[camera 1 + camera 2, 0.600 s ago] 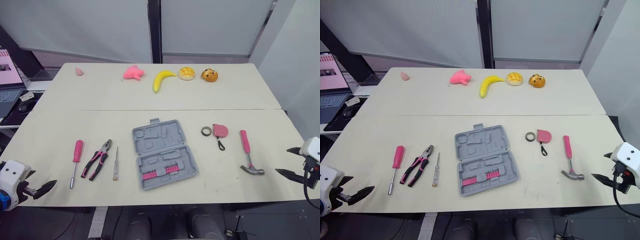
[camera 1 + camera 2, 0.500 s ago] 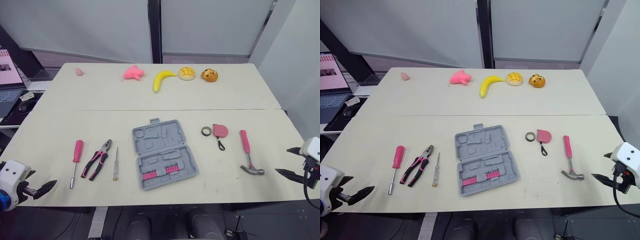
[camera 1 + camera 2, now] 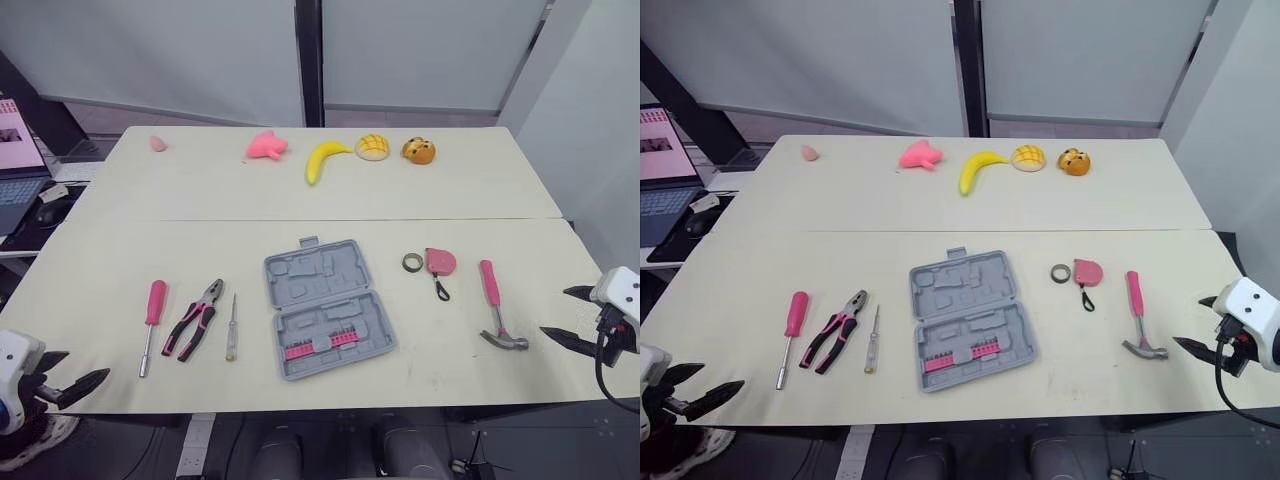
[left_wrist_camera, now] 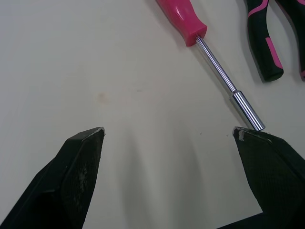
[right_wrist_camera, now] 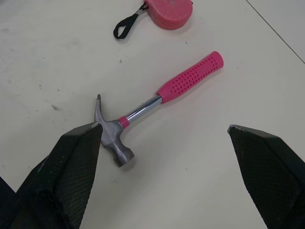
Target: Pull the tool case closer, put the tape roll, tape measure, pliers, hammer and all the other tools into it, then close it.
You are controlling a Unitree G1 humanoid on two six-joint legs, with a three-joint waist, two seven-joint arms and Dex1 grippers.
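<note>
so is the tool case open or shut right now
Open. The tool case lies spread flat, both grey moulded halves facing up, with a row of pink bits showing in the near half.

You can read no text, label, brand or number anywhere here. The laptop screen (image 3: pixel 660 135) beside the left end of the bench carries pink and white content, but it is too small for you to make out any words. The pink face of the tape measure (image 5: pixel 169 14) is too blurred to tell whether it bears a marking.
</note>
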